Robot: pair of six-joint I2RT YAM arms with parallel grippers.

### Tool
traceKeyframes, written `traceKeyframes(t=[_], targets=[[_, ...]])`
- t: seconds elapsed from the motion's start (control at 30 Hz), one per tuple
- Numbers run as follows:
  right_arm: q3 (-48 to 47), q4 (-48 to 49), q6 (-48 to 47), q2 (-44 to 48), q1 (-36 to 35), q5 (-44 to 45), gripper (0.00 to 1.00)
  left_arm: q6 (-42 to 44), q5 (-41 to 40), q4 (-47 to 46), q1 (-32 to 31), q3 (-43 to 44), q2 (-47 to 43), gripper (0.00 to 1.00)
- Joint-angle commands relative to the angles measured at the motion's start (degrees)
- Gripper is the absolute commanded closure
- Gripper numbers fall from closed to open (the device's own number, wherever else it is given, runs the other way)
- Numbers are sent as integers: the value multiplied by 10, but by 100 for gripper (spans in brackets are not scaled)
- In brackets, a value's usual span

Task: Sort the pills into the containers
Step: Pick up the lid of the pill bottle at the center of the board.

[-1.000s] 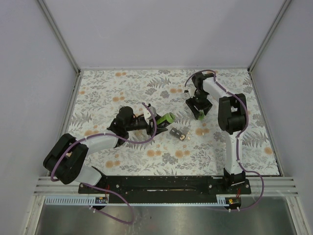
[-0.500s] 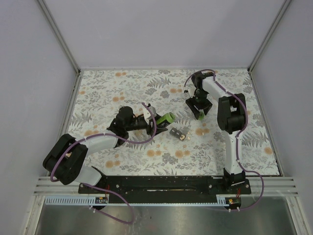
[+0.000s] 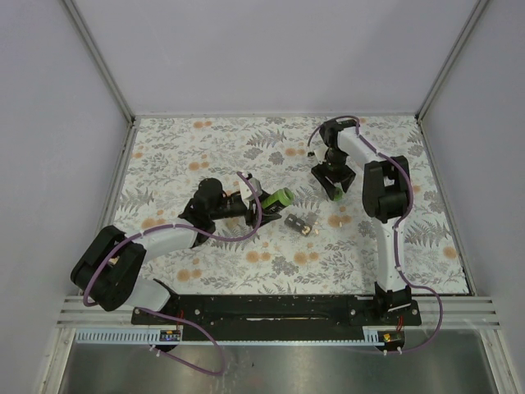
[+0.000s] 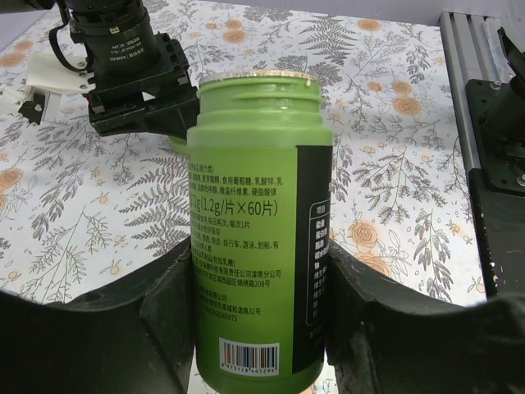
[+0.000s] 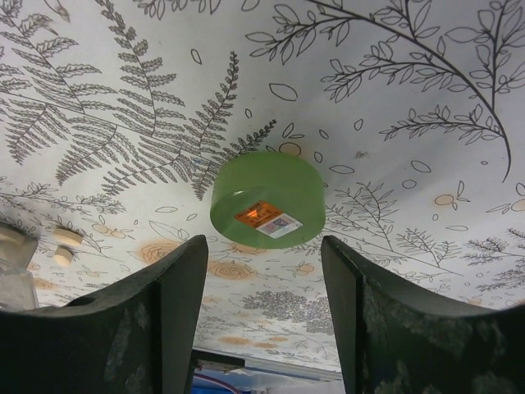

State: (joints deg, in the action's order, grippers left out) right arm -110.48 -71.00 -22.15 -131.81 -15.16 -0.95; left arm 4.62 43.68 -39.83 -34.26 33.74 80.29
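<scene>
On the left side of the floral-patterned table (image 3: 205, 156), the left claw (image 3: 256, 201) is clamped on a green plastic pill bottle (image 4: 254, 205), one finger pressed against each side of the bottle's lower body. The bottle projects straight out ahead of this claw, base nearest the wrist and mouth farthest from it. The mouth is uncapped, and the printed label faces the wrist camera. Just past the bottle's mouth and slightly nearer the arm bases lies a small dark-and-pale object (image 3: 301, 222), separate from both claws; its exact nature cannot be determined. Farther right, the right claw (image 5: 264, 246) points down at the table with its two fingers apart and nothing between them. A round green plastic lid (image 5: 267, 197) with an orange sticker rests flat on the table directly ahead of the finger gap, clear of both fingers. Two small white round pills (image 5: 64, 240) lie on the table beyond the finger at the left of the right wrist view.
</scene>
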Motion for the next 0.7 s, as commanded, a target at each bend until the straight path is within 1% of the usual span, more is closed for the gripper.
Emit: traceKeyframes(t=[0.0,0.2,0.43,0.67], targets=[[-27,-22,-12,-10,-10,7,34,8,2,-26,3,26,-18,100],[29,28,-8,27,-10,-6,34,11,0,-24,2,23,-20,100],[115,117,58,95,-10,-36,29,11,1,-24,2,23,-19,100],[165,179,95,128,-10,-35,28,7,0,-24,2,23,-21,100]])
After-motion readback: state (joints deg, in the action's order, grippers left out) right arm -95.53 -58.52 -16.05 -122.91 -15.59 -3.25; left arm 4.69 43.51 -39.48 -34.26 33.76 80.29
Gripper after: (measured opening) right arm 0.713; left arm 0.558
